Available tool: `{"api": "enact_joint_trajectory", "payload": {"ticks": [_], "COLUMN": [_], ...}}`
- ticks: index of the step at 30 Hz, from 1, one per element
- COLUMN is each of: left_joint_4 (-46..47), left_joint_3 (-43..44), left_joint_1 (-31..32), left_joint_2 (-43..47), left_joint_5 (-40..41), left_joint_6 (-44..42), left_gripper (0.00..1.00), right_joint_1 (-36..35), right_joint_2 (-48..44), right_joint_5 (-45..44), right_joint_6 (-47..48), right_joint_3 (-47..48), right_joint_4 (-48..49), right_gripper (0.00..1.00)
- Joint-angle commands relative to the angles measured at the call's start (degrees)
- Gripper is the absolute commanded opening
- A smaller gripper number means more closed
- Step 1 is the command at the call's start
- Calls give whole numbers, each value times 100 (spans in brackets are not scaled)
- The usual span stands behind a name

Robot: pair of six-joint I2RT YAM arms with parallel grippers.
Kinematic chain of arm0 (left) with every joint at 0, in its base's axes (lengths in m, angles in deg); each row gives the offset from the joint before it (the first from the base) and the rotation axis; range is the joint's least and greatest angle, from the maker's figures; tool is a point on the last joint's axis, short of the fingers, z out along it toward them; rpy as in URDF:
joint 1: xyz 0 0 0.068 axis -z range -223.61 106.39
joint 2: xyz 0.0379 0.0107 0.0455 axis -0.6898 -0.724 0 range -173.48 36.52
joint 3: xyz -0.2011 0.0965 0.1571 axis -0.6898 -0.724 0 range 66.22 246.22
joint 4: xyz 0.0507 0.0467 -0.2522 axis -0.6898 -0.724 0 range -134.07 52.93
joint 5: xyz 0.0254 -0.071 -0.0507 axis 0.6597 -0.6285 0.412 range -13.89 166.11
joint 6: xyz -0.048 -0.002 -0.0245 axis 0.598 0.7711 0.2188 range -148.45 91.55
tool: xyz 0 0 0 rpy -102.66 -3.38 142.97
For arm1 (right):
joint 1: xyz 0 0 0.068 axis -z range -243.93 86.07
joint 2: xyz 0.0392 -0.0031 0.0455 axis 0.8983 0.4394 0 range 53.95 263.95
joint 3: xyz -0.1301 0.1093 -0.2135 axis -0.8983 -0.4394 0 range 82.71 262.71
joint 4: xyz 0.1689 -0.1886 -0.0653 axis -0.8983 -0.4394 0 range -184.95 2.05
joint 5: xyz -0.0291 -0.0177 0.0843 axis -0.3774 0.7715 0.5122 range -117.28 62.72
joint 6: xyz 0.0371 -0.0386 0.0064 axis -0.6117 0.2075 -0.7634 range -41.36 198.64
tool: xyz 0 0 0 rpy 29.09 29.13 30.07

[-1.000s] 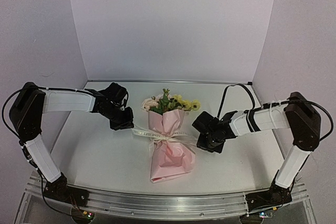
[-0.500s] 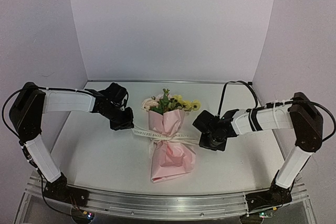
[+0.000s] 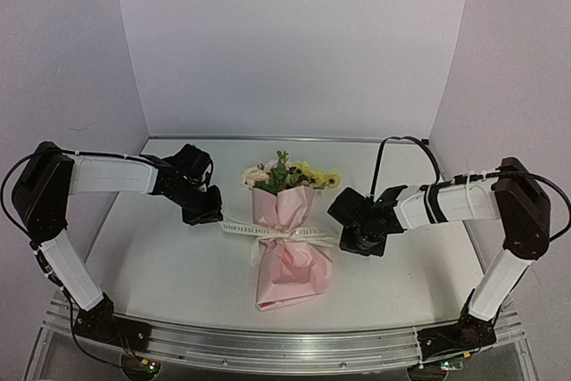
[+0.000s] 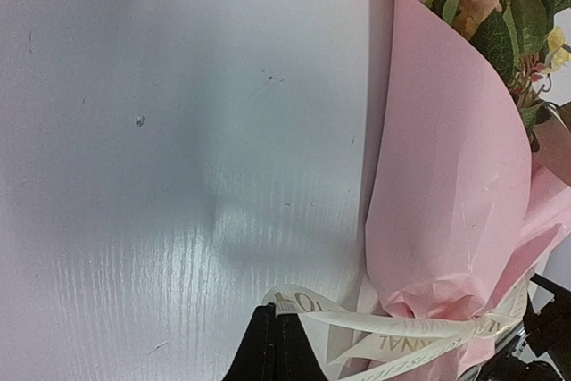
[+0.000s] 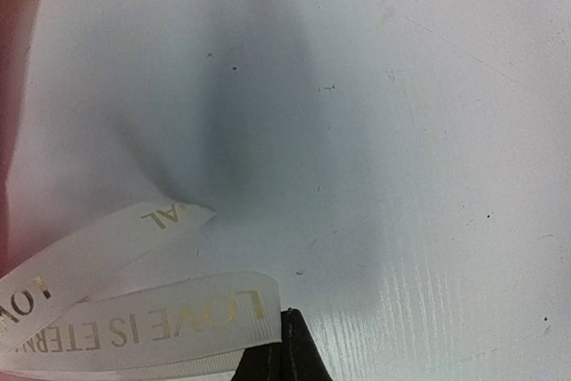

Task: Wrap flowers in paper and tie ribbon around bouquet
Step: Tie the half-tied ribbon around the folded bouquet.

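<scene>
- Lying flat in the middle of the table: the bouquet, flowers toward the far wall, crumpled pink paper flaring toward the arm bases.
- Tied around the pinched waist: the ribbon, cream with printed lettering, drawn out sideways in a near-straight line to both grippers.
- Left gripper just left of the waist, low over the table, clamped on the ribbon's left tail; from the left wrist, dark fingertips pressed together right where that tail ends.
- Right gripper just right of the waist, likewise closed, pinching the right tail; from the right wrist, the lettered end running into the fingertips.
- Between the two grippers: only the bouquet's waist, paper bunched under the ribbon.
</scene>
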Motion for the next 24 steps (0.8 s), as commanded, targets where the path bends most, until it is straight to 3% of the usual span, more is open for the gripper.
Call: {"api": "enact_joint_trajectory", "payload": {"ticks": [1, 24], "left_joint_4": [-1, 13], "left_joint_3": [-87, -468], "left_joint_1": [-130, -837], "left_joint_2": [261, 336], "left_joint_5": [163, 32], "left_joint_6": [-86, -50], "left_gripper": [0, 0], "right_joint_1": [9, 419], "right_joint_2": [-175, -577], "right_joint_5": [-349, -366], "right_joint_6": [-30, -223], "right_joint_3": [-67, -773], "right_joint_4": [-322, -209], "right_gripper": [0, 0]}}
